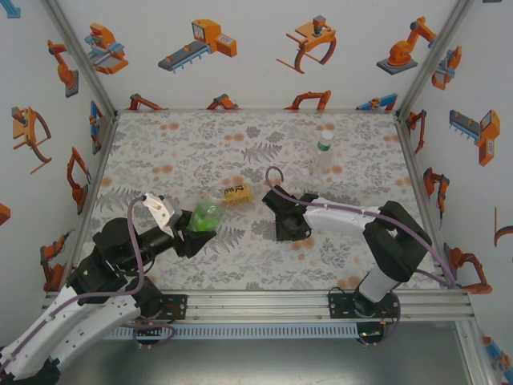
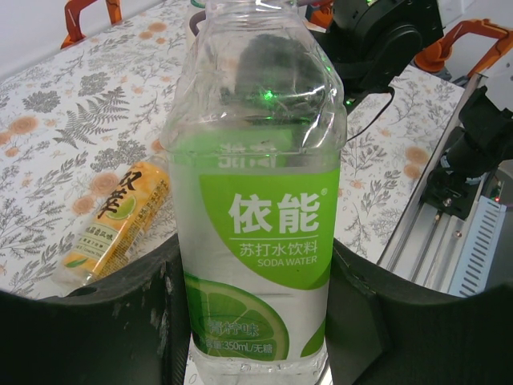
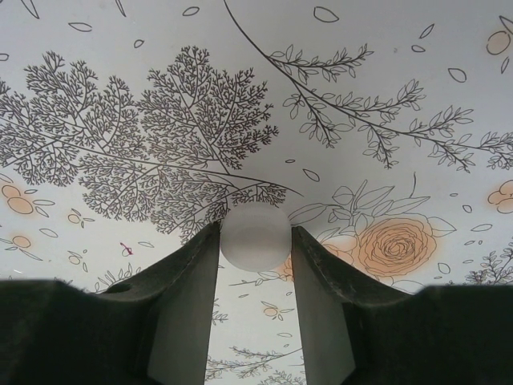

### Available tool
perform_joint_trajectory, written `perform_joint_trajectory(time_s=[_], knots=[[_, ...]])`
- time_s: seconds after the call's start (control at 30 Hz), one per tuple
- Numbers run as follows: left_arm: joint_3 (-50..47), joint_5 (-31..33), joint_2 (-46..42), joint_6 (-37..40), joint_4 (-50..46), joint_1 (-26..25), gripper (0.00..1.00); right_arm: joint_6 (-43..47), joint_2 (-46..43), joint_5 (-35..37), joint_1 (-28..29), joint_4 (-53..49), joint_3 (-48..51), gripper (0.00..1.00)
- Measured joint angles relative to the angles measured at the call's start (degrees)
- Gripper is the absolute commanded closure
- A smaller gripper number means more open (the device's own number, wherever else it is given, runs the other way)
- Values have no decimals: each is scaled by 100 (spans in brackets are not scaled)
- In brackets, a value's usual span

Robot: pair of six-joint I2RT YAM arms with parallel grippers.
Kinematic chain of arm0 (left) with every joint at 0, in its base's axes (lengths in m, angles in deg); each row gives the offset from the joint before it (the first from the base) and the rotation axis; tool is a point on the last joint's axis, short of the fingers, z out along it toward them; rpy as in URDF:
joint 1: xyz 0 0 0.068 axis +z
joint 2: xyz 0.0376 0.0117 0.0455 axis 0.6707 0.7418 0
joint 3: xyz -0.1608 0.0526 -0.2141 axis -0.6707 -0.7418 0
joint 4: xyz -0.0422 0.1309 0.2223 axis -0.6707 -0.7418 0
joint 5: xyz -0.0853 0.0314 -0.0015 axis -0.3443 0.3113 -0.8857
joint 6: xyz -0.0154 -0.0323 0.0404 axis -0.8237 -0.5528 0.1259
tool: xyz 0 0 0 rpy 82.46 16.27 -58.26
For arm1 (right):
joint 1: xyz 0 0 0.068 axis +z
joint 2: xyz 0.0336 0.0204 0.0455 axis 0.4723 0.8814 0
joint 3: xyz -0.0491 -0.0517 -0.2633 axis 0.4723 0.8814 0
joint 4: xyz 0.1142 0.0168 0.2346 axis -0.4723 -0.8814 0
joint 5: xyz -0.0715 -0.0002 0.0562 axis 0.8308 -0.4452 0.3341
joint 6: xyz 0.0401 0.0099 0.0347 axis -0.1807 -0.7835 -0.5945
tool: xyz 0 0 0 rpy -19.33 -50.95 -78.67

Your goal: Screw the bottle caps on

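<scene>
Three bottles [image 1: 322, 160], one loose pale cap [image 3: 255, 235], two claws [image 3: 255, 245]

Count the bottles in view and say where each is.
3. The green-label bottle is held in the left claw; the amber bottle lies on its side just beyond it; the clear bottle stands upright at far right.

Patterned tabletop [image 1: 200, 144], grey ferns and orange flowers, walled on three sides. One amber bottle [image 1: 236, 194] with a yellow label lies on its side near the middle; a plain clear bottle [image 1: 322, 156] stands upright toward the far right, well apart from it. A small pale cap [image 3: 255, 237] sits flat on the print, just beside a drawn orange rose.
</scene>
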Motion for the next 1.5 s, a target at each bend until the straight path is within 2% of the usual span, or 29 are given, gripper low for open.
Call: perform_joint_trajectory(time_s=[0.2,0.53,1.03,1.23,1.5], knots=[[0,-9,0,-2,0,0,100,4,0,-2,0,0,0,67],[0,-28,4,4,-7,0,100,131,-140,4,-2,-177,0,69],[7,-186,667,422,-387,0,100,957,-2031,-57,-13,-1217,-708,73],[140,-398,1163,721,-774,0,100,1163,-2345,-437,-22,-1526,-1250,73],[466,-940,1676,1134,-1108,0,100,1187,-2371,-1283,-22,-1652,-1792,74]])
